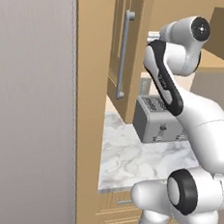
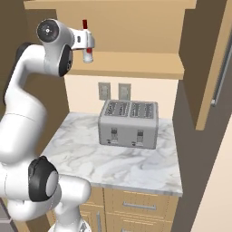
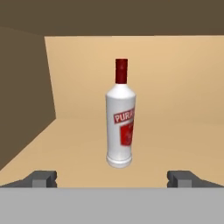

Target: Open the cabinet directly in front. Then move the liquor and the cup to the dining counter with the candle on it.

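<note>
In the hand view, the left fingertip (image 3: 41,178) of the robot's pincer (image 3: 112,179) stands far from its mate on the right, spread as wide as it goes and holding nothing, with the liquor (image 3: 120,120) upright between and beyond them on the bare wooden shelf of the opened cabinet (image 2: 131,63). The slim glass bottle, red-capped and red-labelled, stands alone toward the left end of the shelf, clear of the side wall at left. It looks rigid, smooth and likely slippery, breakable if dropped, and tall enough to topple from a nudge near the neck. The straight lower body around the label seems the safest place to close on. Below, a toaster (image 2: 129,123) sits on the marble countertop (image 2: 108,165).
</note>
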### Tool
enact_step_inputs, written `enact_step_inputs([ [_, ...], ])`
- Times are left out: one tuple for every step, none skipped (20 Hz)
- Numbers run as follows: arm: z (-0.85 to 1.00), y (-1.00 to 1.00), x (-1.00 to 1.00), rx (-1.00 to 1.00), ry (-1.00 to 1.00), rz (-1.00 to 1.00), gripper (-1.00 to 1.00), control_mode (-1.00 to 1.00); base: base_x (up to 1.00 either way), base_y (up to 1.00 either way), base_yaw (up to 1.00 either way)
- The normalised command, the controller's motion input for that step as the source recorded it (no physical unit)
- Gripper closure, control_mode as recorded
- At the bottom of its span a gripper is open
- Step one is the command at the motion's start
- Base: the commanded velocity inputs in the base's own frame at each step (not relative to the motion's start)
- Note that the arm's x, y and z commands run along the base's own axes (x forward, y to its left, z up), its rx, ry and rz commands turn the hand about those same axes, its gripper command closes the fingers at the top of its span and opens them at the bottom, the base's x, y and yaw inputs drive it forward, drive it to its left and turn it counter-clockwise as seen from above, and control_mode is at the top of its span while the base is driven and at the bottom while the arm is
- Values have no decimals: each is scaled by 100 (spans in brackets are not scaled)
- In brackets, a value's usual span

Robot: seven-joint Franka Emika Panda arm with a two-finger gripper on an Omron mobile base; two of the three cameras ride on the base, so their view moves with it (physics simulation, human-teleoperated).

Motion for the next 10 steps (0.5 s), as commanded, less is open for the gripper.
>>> enact_step_inputs([
  [-2, 0, 24, 0, 0, 0, -100, -100, 0, 0, 0],
  [-4, 0, 25, 0, 0, 0, -100, -100, 0, 0, 0],
  [-4, 0, 26, 0, 0, 0, -100, -100, 0, 0, 0],
  [-3, 0, 29, 0, 0, 0, -100, -100, 0, 0, 0],
  [-3, 0, 29, 0, 0, 0, -100, -100, 0, 0, 0],
  [-1, 0, 25, 0, 0, 0, -100, -100, 0, 0, 0],
  [-3, 0, 27, 0, 0, 0, -100, -100, 0, 0, 0],
  [-2, 0, 27, 0, 0, 0, -100, -100, 0, 0, 0],
  [-3, 0, 28, 0, 0, 0, -100, -100, 0, 0, 0],
  [-3, 0, 29, 0, 0, 0, -100, -100, 0, 0, 0],
])
